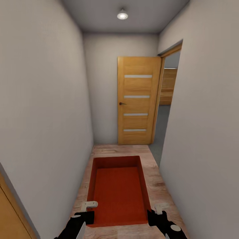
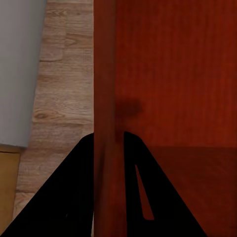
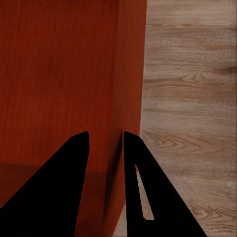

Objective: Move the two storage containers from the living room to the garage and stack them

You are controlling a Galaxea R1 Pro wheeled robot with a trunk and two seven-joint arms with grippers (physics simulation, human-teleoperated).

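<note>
An orange-red open-top storage container (image 1: 118, 191) hangs low in front of me above the light wood plank floor (image 1: 160, 181) of a narrow hallway. My left gripper (image 1: 88, 212) is shut on its left side wall, and the left wrist view shows the fingers astride that wall (image 2: 104, 98) with the gripper (image 2: 108, 143) clamped on it. My right gripper (image 1: 156, 213) is shut on the right side wall; in the right wrist view the gripper (image 3: 106, 137) pinches that wall (image 3: 129, 74). The container looks empty inside.
White walls close in on both sides. A wooden door (image 1: 137, 99) stands open at the corridor's far end, beside a doorway (image 1: 163, 127) on the right with a grey floor beyond. Another wooden door edge (image 1: 9, 212) shows at the near left.
</note>
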